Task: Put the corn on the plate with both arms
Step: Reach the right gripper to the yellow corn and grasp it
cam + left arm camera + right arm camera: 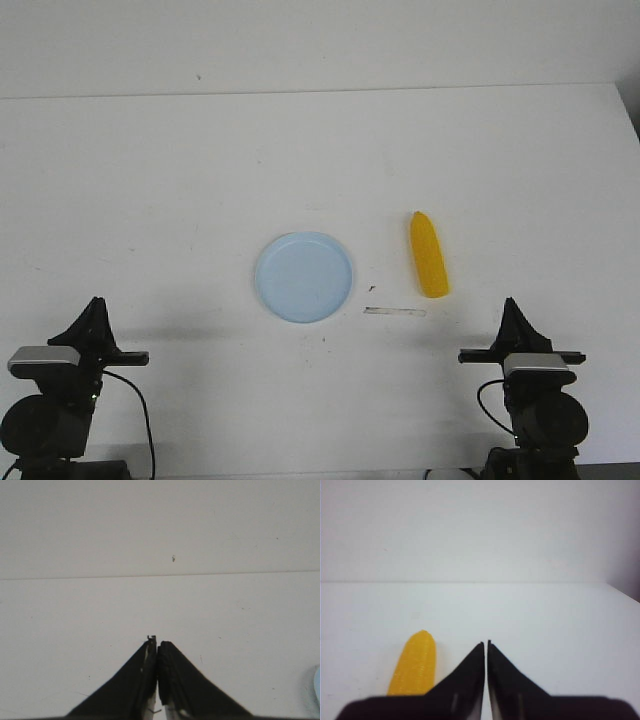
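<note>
The yellow corn (428, 256) lies flat on the white table, right of centre, pointed end away from me. It also shows in the right wrist view (415, 663), beside the fingers. The pale blue plate (303, 277) sits empty at the table's middle, just left of the corn; a sliver of its rim shows in the left wrist view (317, 685). My left gripper (92, 304) is shut and empty at the front left, far from the plate. My right gripper (513, 303) is shut and empty at the front right, nearer me than the corn.
A thin pale strip (394, 312) lies on the table between the plate and the corn's near end. The table's far edge (320, 92) meets a white wall. The table's right edge (628, 120) is near the frame side.
</note>
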Controlling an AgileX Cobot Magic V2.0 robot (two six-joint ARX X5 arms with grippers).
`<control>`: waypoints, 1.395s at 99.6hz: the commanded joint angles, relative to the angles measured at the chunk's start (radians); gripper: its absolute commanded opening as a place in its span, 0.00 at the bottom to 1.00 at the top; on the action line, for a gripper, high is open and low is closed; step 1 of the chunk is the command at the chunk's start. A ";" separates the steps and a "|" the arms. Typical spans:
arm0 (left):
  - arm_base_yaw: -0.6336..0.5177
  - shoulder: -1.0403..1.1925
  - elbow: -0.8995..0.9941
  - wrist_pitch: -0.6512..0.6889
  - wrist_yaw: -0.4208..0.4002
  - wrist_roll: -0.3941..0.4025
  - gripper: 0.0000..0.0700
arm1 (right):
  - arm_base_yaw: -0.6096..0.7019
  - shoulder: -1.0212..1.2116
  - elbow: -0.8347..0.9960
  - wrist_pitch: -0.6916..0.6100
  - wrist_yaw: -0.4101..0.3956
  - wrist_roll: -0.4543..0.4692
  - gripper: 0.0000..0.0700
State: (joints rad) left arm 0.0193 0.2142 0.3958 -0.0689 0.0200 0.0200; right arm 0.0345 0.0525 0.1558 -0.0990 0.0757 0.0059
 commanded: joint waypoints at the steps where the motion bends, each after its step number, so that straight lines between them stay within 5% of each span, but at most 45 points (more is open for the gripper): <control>1: 0.002 -0.001 0.006 0.011 -0.005 0.014 0.00 | 0.002 0.048 0.043 -0.043 0.003 -0.006 0.01; 13: 0.002 -0.001 0.006 0.011 -0.005 0.014 0.00 | 0.002 0.181 0.129 -0.125 0.003 -0.007 0.01; 14: 0.002 -0.001 0.006 0.011 -0.005 0.014 0.00 | 0.009 0.314 0.203 -0.169 0.005 -0.009 0.01; 44: 0.002 -0.001 0.006 0.011 -0.005 0.014 0.00 | 0.039 0.733 0.445 -0.188 0.029 -0.014 0.01; 72: 0.002 -0.001 0.006 0.011 -0.005 0.014 0.00 | 0.045 1.087 0.732 -0.342 0.028 0.000 0.01; 100: 0.002 -0.001 0.006 0.011 -0.005 0.014 0.00 | 0.077 1.364 1.021 -0.614 -0.076 0.071 0.03; 109: 0.002 -0.001 0.006 0.011 -0.005 0.014 0.00 | 0.092 1.439 1.113 -0.674 -0.079 0.113 0.21; 118: 0.002 -0.001 0.006 0.011 -0.005 0.014 0.00 | 0.097 1.502 1.187 -0.723 -0.098 0.127 0.52; 128: 0.002 -0.001 0.006 0.011 -0.005 0.014 0.00 | 0.100 1.553 1.227 -0.743 -0.134 0.127 0.59; 139: 0.002 -0.001 0.006 0.011 -0.005 0.014 0.00 | 0.113 1.602 1.232 -0.751 -0.148 0.127 0.81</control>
State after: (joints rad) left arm 0.0193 0.2142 0.3958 -0.0685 0.0200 0.0200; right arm 0.1371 1.6081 1.3697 -0.8387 -0.0647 0.1154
